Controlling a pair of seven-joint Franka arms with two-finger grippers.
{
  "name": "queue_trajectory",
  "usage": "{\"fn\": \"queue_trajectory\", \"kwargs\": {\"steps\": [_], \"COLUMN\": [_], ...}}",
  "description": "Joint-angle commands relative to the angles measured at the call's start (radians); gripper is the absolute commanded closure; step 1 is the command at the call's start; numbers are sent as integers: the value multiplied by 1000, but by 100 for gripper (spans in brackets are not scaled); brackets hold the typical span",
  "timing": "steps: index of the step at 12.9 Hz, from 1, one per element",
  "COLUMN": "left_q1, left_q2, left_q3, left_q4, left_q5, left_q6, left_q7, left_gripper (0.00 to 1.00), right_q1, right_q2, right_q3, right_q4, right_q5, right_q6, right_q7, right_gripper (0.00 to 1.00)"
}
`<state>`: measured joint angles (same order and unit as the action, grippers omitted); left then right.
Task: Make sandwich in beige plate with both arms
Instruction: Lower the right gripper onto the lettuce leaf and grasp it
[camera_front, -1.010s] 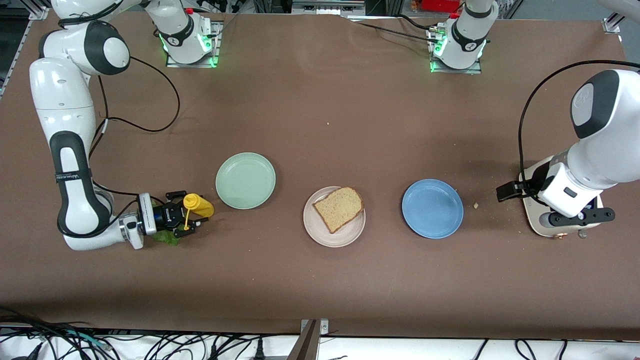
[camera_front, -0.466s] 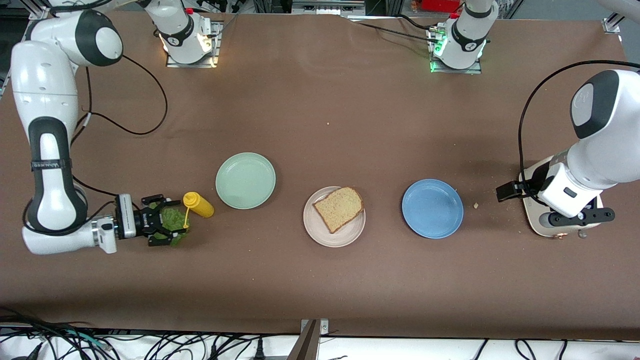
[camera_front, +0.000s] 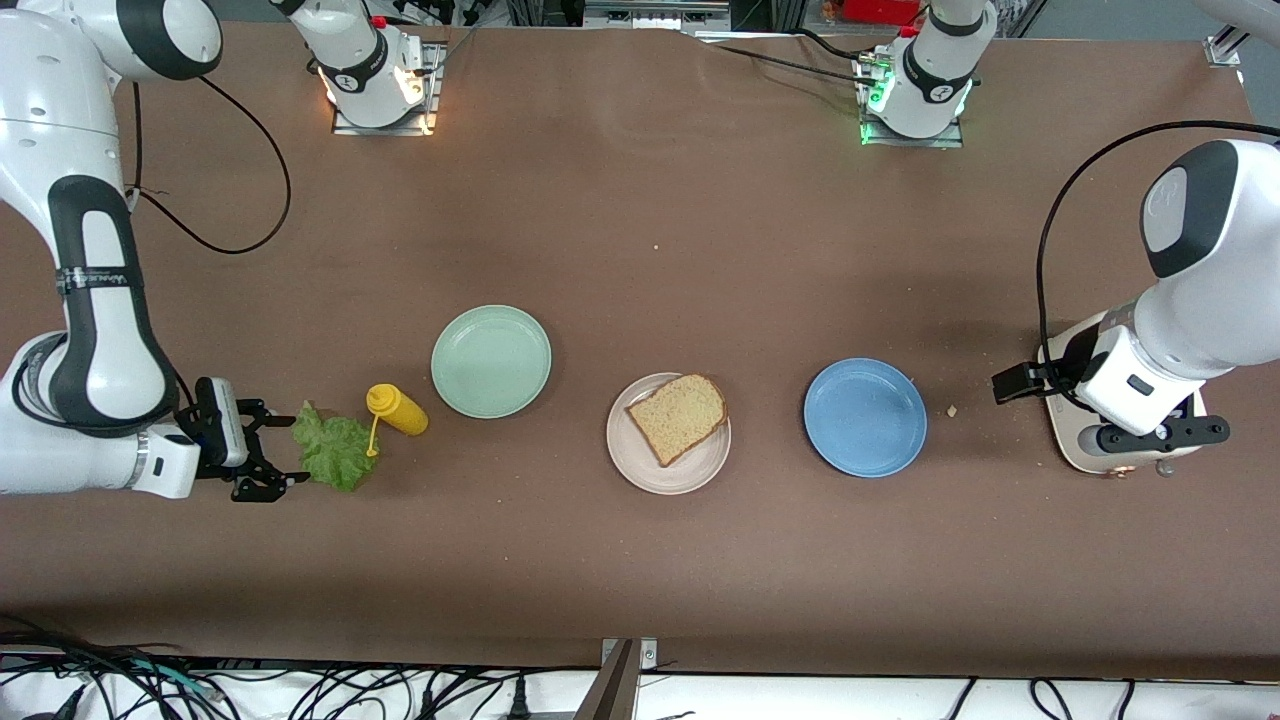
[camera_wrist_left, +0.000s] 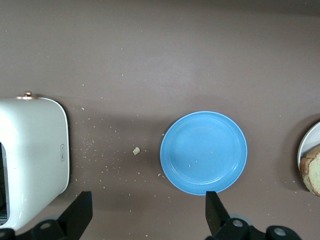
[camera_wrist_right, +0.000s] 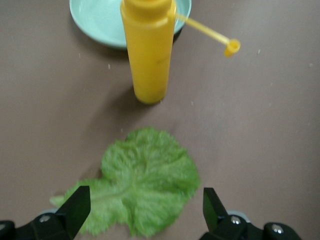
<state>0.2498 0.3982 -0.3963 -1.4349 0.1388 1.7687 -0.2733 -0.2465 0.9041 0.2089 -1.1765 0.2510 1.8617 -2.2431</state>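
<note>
One tan bread slice (camera_front: 678, 416) lies on the beige plate (camera_front: 625, 460), alone, with nothing stacked on it. A ruffled green lettuce leaf (camera_front: 335, 452) lies flat on the table toward the right arm's end. My right gripper (camera_front: 265, 452) is low beside the leaf, open and holding nothing. In the right wrist view the lettuce leaf (camera_wrist_right: 145, 180) sits just ahead of the right gripper (camera_wrist_right: 146, 205). My left gripper (camera_front: 1160, 435) waits over the white toaster (camera_front: 1075, 455), open and empty (camera_wrist_left: 148, 215). The left wrist view catches the beige plate's rim (camera_wrist_left: 306, 145) and the bread's edge (camera_wrist_left: 312, 172).
A yellow mustard bottle (camera_front: 398, 410) stands between the lettuce and the mint-green plate (camera_front: 491, 361); its cap hangs loose on a strap. A blue plate (camera_front: 865, 417) sits between the beige plate and the toaster. Crumbs dot the cloth near the toaster.
My right gripper has drawn back from the mustard bottle toward the right arm's end of the table, uncovering the lettuce leaf. The left arm has not moved.
</note>
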Motion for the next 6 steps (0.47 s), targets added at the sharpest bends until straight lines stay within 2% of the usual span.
{"fn": "queue_trajectory", "kwargs": {"steps": [1,3,6], "left_q1": [11,11,11], "left_q2": [-4,-4,-4], "left_q3": [-7,-7,-7], "left_q4": [2,2,2], "left_q5": [-24,-24,-24], "left_q6": [0,0,0], "left_q7": [25,25,25], "left_gripper": [1,1,1], "right_q1": [24,59,116], "right_q2": [-39,-86,-210], "right_q3": [-8,-14,-65], "right_q4": [-126,-223,-440], "right_q5": [-73,-84,-85], "right_q6": [138,255,462], "right_q7": [26,28,103], "right_gripper": [0,0,0]}}
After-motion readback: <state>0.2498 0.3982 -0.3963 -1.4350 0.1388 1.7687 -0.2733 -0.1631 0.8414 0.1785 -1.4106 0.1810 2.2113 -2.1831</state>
